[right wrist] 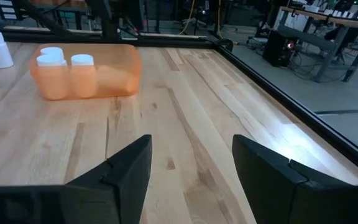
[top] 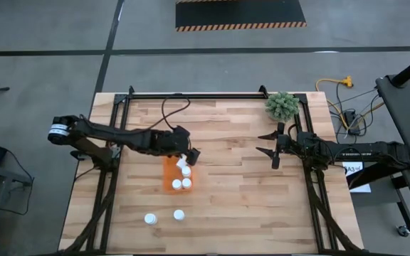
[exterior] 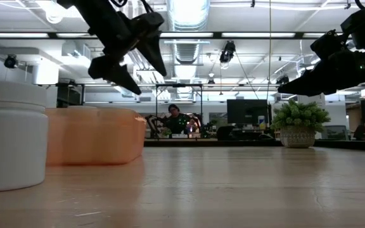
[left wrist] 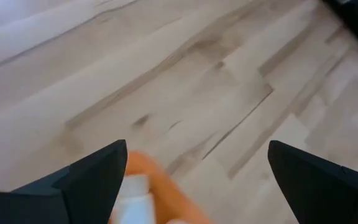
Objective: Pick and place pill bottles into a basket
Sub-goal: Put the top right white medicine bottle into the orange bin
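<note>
1. The left arm extends across the table from its own side toward the centre.
2. The left gripper (top: 190,158) hangs above the table surface, clear of it, fingers pointing down and forward.
3. The left gripper's jaws stand wide apart; nothing sits between the fingers (left wrist: 95,180).
4. The right arm reaches in from its own side, held level.
5. The right gripper (top: 270,144) points toward the left gripper, well apart from it.
6. The right gripper's jaws are parted, with nothing between the fingers (right wrist: 126,171).
</note>
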`<control>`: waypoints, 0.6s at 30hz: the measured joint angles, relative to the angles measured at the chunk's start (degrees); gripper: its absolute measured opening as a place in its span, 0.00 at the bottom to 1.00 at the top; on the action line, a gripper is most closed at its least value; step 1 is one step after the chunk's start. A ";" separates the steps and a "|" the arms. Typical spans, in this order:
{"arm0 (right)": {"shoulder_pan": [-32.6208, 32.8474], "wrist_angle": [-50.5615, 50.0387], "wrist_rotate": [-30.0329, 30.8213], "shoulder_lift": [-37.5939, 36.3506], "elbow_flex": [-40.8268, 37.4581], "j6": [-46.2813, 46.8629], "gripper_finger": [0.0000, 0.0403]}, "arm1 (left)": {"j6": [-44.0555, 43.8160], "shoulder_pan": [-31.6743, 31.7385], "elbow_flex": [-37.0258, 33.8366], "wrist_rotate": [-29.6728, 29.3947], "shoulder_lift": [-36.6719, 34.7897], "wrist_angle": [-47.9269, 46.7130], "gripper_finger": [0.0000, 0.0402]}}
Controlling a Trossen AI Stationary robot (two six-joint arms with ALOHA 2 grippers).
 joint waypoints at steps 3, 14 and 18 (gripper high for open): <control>0.00 0.00 0.00 0.00 0.00 0.00 0.53 | -1.61 0.00 2.75 -0.01 0.88 -6.45 0.92; 0.02 0.00 -0.01 -0.04 0.00 0.01 0.53 | -8.79 -0.02 5.02 1.57 1.74 -16.49 0.92; 0.00 0.00 0.00 -0.04 0.00 0.00 0.53 | -10.77 -0.11 4.82 2.68 2.95 -18.43 0.92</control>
